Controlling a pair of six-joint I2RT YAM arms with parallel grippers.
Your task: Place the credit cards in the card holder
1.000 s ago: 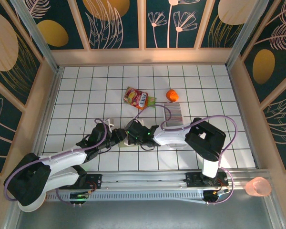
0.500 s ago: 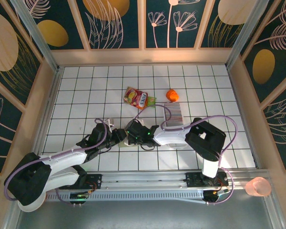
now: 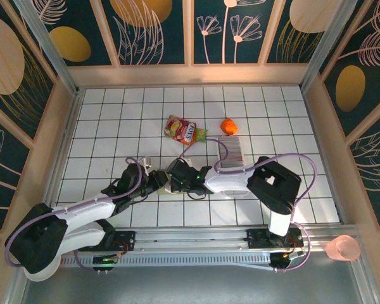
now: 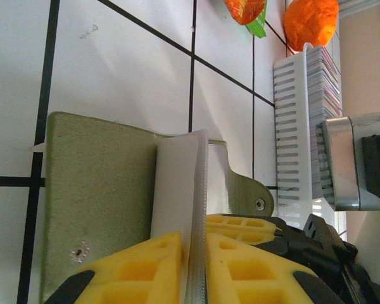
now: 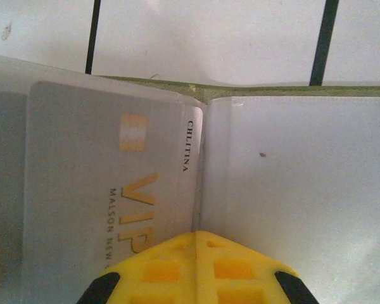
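Yellow fingers of the left pincer stand almost together. In the left wrist view the pale inner leaf of the card holder is pinched on edge between them. The holder's olive cover lies open and flat on the white, black-lined table, with its snap tab pointing toward a white slotted tray. The tray lies just past that tab, and the credit cards are packed on edge in it like a striped block. An orange object sits just beside the tray's far end, with a corner of a red and green snack packet near it.

The right pincer has its yellow fingers pressed fully together. Their tips sit at the seam between two clear pockets of the holder. Whether any film is caught between them I cannot tell. A grey card with gold "VIP" lettering lies under the film of the left pocket, one long edge along the seam. The olive rim runs along the far side of the pockets, with table beyond it.

From above, both pincers meet over the holder in the near middle of the table. The left arm reaches in from the near left and the right arm is folded across from the near right. The tray lies beyond them to the right, and the packet and orange object are farther back.
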